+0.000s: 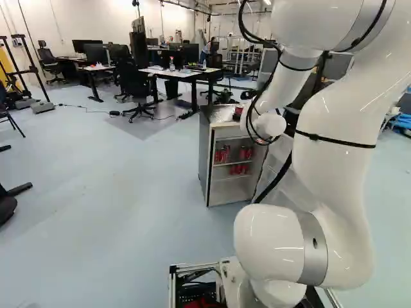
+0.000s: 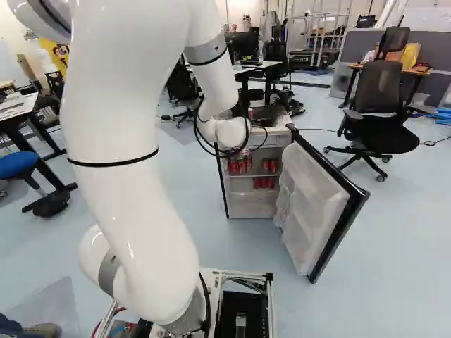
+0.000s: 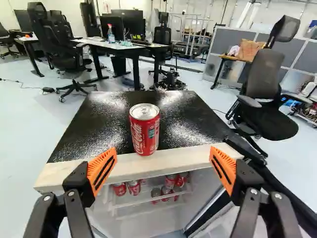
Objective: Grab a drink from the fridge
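Note:
In the wrist view, the gripper [image 3: 162,166] stands open, its orange pads wide apart with nothing held. A single red can [image 3: 144,130] stands upright ahead of the gap between them, on the fridge's black top [image 3: 91,131]. Below its pale front edge, several more cans [image 3: 133,187] show inside on racks. Both base views show the fridge [image 1: 204,160] with its door [image 2: 310,204] swung open and red cans [image 2: 265,182] on two levels. There the arm's wrist hides the gripper. The top can [image 2: 250,113] partly shows beyond the wrist.
The open door juts out on the fridge's right side. An office chair [image 2: 384,105] stands beyond it to the right. Desks with monitors [image 1: 183,72] and more chairs [image 1: 133,86] are behind the fridge. A blue stool [image 2: 17,162] is at the left of the right base view.

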